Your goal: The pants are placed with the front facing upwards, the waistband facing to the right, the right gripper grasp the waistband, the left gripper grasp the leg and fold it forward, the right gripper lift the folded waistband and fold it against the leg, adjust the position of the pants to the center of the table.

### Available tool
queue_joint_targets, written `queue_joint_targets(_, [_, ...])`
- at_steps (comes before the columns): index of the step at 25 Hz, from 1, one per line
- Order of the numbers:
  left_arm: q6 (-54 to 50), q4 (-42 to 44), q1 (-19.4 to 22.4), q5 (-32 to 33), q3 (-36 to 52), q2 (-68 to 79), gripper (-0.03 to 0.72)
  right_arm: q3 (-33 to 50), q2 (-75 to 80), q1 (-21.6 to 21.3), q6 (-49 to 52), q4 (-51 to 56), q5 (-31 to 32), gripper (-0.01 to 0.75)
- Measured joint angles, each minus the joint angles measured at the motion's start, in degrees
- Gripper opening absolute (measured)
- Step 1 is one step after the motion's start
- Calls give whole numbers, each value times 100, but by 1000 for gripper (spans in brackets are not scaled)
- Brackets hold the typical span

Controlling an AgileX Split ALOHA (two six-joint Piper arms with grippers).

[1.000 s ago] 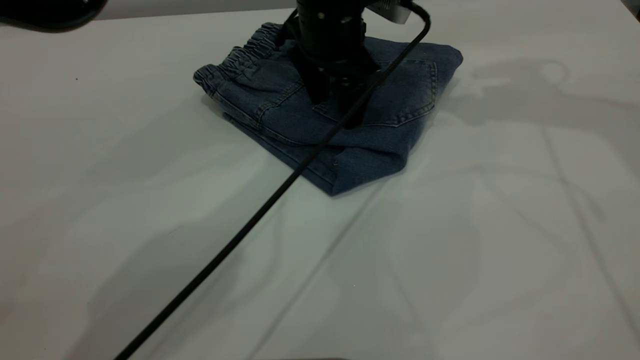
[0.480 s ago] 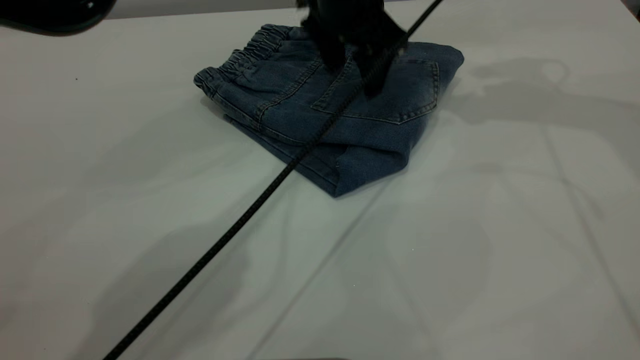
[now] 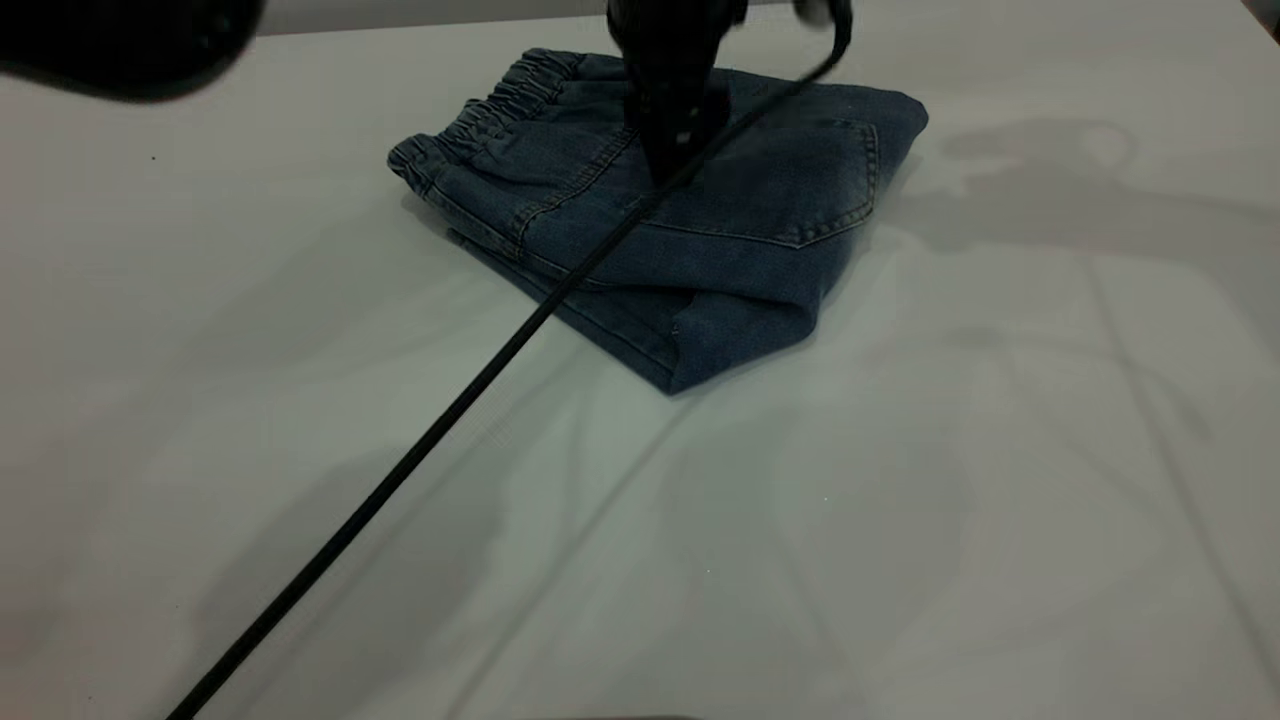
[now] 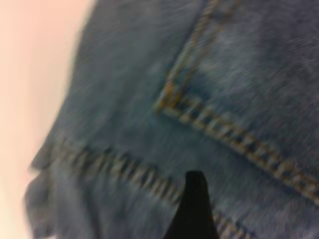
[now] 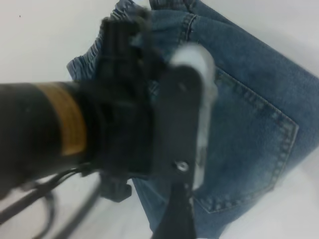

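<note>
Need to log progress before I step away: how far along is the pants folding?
Done: the pants lie folded into a compact bundle, with the waistband on the top layer. In hand: the left gripper is low over the bundle, close to the pocket stitching. Probably left: the bundle sits toward the far edge of the table, so it likely needs moving to the center.

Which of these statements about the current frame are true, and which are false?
1. The pants lie folded on the table. True.
2. The left gripper is far away from the pants. False: it is right over them.
3. A patch pocket faces up. True.
4. The waistband is at the bundle's right end in the exterior view. False: it is at the left end.
</note>
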Motion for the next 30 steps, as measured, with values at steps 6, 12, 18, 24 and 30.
queue_joint_targets(6, [226,-197,81,0,-24,337,568,0,0,0,0,0,62,594])
queue_joint_targets(12, [-1606,-204,34,2,-49,357,568,0,0,0,0,0,75,594])
queue_joint_targets(18, [-4195,-195,-57,2,-49,357,568,0,0,0,0,0,69,594])
queue_joint_targets(24, [-5207,-557,-167,2,-49,357,568,0,0,0,0,0,39,594])
queue_joint_targets(30, [-5660,-1538,-240,2,-49,351,568,0,0,0,0,0,-4,594])
